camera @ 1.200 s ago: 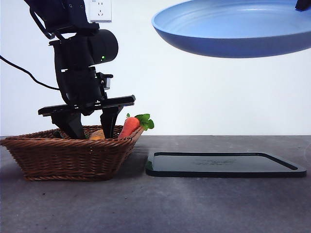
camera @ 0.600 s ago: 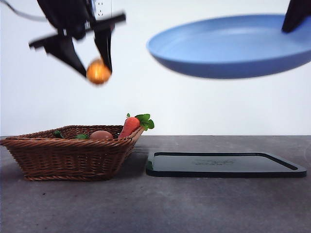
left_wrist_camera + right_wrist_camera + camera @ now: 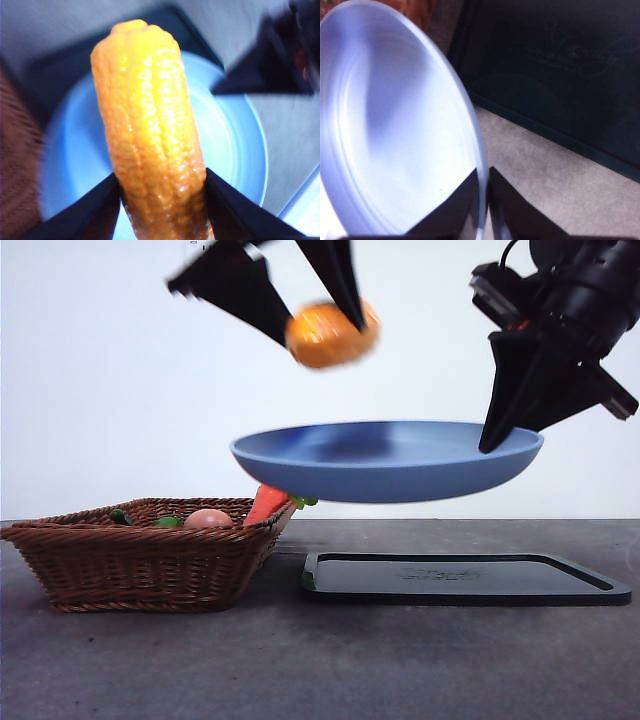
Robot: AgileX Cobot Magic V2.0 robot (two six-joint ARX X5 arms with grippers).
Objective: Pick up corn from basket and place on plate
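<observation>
The corn (image 3: pixel 331 333) hangs high in the air, directly above the plate (image 3: pixel 385 462) and apart from it. Seen from the front it shows one rounded end, so its long axis runs toward and away from me; the left wrist camera shows its full ridged length sticking out past the jaws. The left end effector (image 3: pixel 318 320) is clamped on the cob, one black jaw on each side. The right end effector (image 3: pixel 498 440) pinches the plate's rim between closed jaws and holds the plate level above the black tray (image 3: pixel 465 578) on the bench (image 3: pixel 320 670). Half a second ago the corn was up over the basket (image 3: pixel 140 555); now it has travelled sideways, and the plate has dropped lower, hiding part of the carrot (image 3: pixel 266 504).
</observation>
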